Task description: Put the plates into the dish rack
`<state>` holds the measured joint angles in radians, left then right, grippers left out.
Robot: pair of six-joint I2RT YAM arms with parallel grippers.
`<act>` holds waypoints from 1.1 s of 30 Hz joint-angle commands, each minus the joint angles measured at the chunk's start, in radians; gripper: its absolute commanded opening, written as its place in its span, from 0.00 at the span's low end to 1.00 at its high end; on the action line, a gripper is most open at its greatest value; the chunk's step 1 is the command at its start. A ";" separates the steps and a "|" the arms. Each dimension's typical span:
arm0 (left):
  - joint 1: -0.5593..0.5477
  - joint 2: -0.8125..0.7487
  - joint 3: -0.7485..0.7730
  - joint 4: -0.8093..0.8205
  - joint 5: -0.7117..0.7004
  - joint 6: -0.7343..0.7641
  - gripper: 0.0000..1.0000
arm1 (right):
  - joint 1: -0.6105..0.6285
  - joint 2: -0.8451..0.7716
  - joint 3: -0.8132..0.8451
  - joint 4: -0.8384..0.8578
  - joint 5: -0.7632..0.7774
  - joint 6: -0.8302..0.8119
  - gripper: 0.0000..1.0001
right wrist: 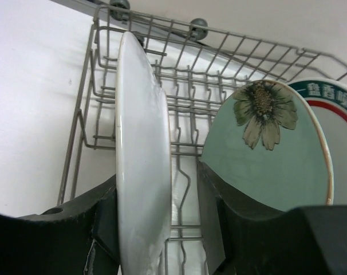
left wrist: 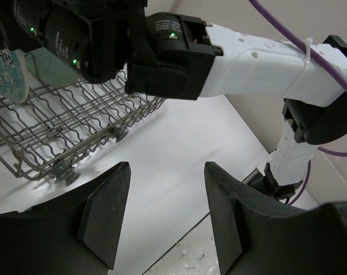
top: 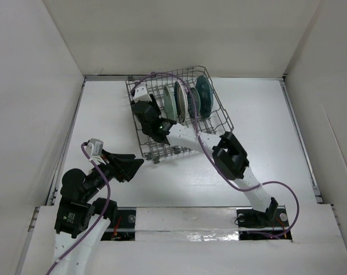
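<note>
The grey wire dish rack [top: 216, 117] stands at the back centre. Several plates stand upright in it: pale mint [top: 169, 102], white with a banded rim [top: 181, 98], one behind it that I cannot name, and dark teal [top: 204, 91]. My right gripper [top: 144, 110] reaches into the rack's left part. In the right wrist view a plate, edge-on with its white back showing [right wrist: 142, 172], stands between the fingers. It touches the left finger [right wrist: 102, 215], with a gap to the right one. The mint flower plate [right wrist: 265, 154] is beside it. My left gripper [top: 127, 166] is open and empty.
The left gripper [left wrist: 166, 166] hovers over bare table in front of the rack's near corner [left wrist: 64, 137]. The right arm [left wrist: 248, 63] reaches past to the right of it. White walls close in the table on three sides. The arm bases sit at the near edge.
</note>
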<state>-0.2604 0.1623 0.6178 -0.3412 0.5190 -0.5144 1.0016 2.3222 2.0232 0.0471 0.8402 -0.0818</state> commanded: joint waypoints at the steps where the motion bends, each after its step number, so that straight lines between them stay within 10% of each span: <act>1: -0.003 0.011 0.039 0.034 0.010 -0.006 0.51 | -0.046 -0.112 -0.003 -0.013 -0.064 0.138 0.52; 22: -0.003 0.022 0.030 0.048 0.010 0.002 0.52 | -0.133 -0.366 -0.173 -0.058 -0.346 0.359 0.66; 33: 0.020 0.098 0.028 0.064 0.010 0.020 0.58 | -0.143 -0.733 -0.620 0.144 -0.398 0.375 0.66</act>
<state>-0.2459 0.2363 0.6178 -0.3328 0.5190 -0.5098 0.8631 1.6886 1.5028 0.0750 0.4511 0.2710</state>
